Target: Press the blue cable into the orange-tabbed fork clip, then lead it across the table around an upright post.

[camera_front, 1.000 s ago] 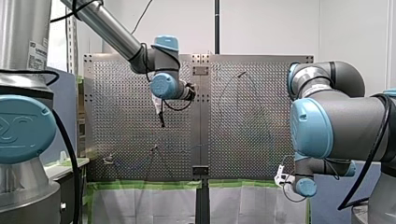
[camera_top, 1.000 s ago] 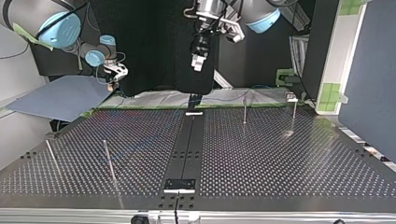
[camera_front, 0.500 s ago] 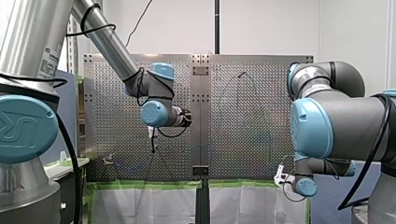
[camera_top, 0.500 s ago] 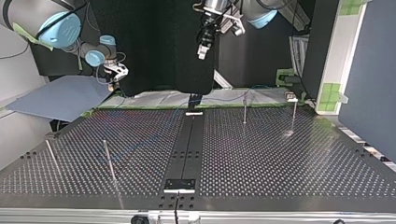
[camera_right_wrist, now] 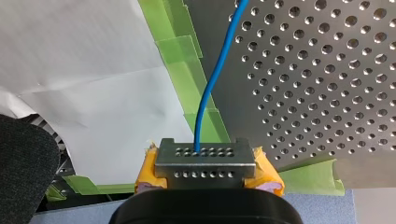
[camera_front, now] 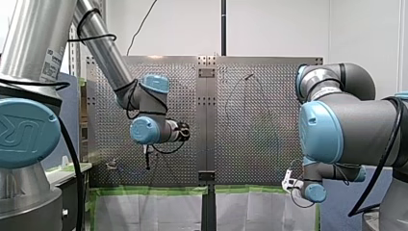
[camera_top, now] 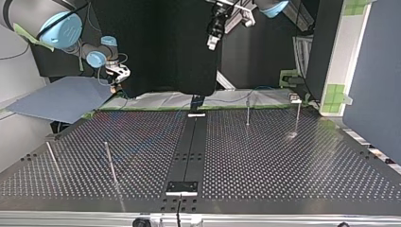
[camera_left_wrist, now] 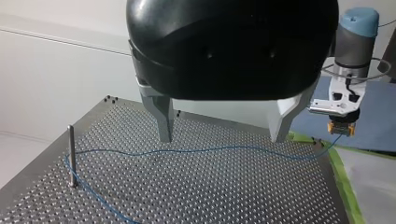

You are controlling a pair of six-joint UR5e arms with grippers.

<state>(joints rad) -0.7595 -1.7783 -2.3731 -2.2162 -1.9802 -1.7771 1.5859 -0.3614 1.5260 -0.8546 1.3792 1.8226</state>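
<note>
So, our left claw [camera_left_wrist: 222, 139] hangs wide open over the perforated table [camera_left_wrist: 233, 186], and the blue cable [camera_left_wrist: 210, 150] lies on the holes just beneath its fingertips, bending at an upright post [camera_left_wrist: 71, 156] off to one side. Our right claw [camera_right_wrist: 205, 163] (yellow pads [camera_right_wrist: 268, 176]) is clamped on that cable just off the table's edge.

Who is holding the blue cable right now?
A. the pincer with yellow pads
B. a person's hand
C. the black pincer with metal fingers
A: in the right wrist view the blue cable runs straight into my right pincer, pinched between its yellow pads, while my left pincer stands open and holds nothing.
</note>
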